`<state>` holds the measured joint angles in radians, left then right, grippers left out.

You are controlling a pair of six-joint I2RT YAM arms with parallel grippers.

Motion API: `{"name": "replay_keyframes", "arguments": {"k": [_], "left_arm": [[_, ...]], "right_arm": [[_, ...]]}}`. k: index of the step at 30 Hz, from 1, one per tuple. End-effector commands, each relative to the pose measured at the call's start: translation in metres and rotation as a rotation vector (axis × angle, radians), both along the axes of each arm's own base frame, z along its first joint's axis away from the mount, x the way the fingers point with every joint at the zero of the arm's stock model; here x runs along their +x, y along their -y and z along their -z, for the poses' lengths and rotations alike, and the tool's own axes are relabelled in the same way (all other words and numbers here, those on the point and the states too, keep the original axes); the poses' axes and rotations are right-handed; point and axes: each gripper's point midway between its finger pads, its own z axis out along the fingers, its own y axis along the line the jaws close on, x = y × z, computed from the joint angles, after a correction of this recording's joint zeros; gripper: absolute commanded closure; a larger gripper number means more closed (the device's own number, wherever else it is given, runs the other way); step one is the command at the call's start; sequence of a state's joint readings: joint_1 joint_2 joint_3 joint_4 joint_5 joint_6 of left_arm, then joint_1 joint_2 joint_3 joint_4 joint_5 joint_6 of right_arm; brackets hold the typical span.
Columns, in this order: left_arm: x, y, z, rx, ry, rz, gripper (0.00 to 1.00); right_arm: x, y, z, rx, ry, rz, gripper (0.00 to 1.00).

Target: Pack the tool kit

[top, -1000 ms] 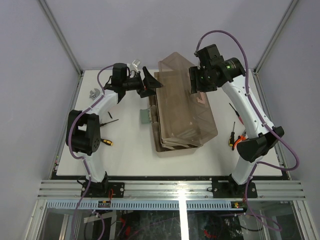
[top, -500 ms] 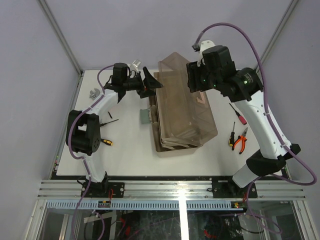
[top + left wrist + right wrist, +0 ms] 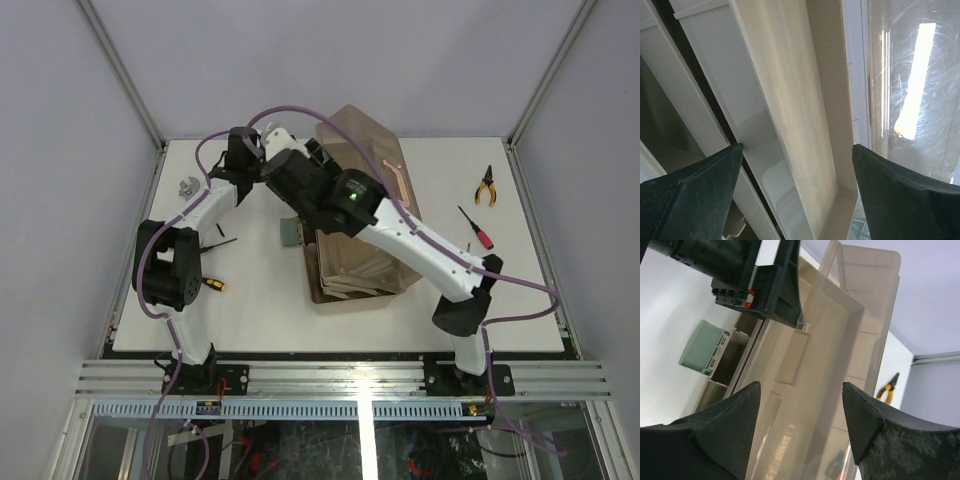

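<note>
The left arm (image 3: 207, 208) and the right arm (image 3: 420, 243) are built alike, with glossy white link shells joined by bulky matte-black joint housings. A purple cable (image 3: 290, 108) runs along each arm, standing off the shells in loops. A small green light (image 3: 352, 197) glows on a black housing of the right arm, over the desk (image 3: 250, 300). Black base blocks (image 3: 467, 377) are bolted just beyond the desk's near edge. The left claw (image 3: 796, 145) and right claw (image 3: 801, 384) have dark, wedge-shaped fingers (image 3: 875, 430) with a grainy surface.

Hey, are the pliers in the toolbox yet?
No, the pliers lie on the table, well apart from the toolbox, off to its right.
</note>
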<state>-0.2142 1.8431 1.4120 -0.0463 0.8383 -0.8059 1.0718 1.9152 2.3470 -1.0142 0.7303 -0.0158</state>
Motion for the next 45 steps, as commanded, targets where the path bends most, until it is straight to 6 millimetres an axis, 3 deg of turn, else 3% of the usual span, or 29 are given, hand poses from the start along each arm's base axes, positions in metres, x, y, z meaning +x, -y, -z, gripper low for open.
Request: {"name": "replay_keyframes", "arguments": {"k": [1,7,22,34,42,43,45], "left_arm": [[0.000,0.005,-0.017,0.001,0.058,0.008,0.11],[-0.001,0.004,-0.012,0.003,0.040,0.002,0.10],[0.000,0.005,-0.008,-0.007,0.020,0.000,0.10],[-0.001,0.006,-0.008,-0.015,0.010,0.004,0.10],[-0.004,0.005,-0.006,-0.014,0.006,0.003,0.10],[-0.004,0.005,-0.006,-0.014,0.005,0.003,0.10],[-0.005,0.005,-0.006,-0.013,0.007,0.003,0.11]], "right_arm": [[-0.005,0.003,-0.016,-0.113,0.122,0.089,0.26],[-0.016,-0.011,0.012,-0.240,0.128,0.102,0.20],[-0.018,0.004,0.076,-0.507,0.109,0.199,0.17],[-0.013,0.021,0.078,-0.707,0.223,0.284,0.19],[-0.011,0.028,0.079,-0.709,0.232,0.306,0.31],[-0.011,0.029,0.081,-0.702,0.224,0.308,0.36],[-0.010,0.032,0.080,-0.687,0.215,0.315,0.59]]}}
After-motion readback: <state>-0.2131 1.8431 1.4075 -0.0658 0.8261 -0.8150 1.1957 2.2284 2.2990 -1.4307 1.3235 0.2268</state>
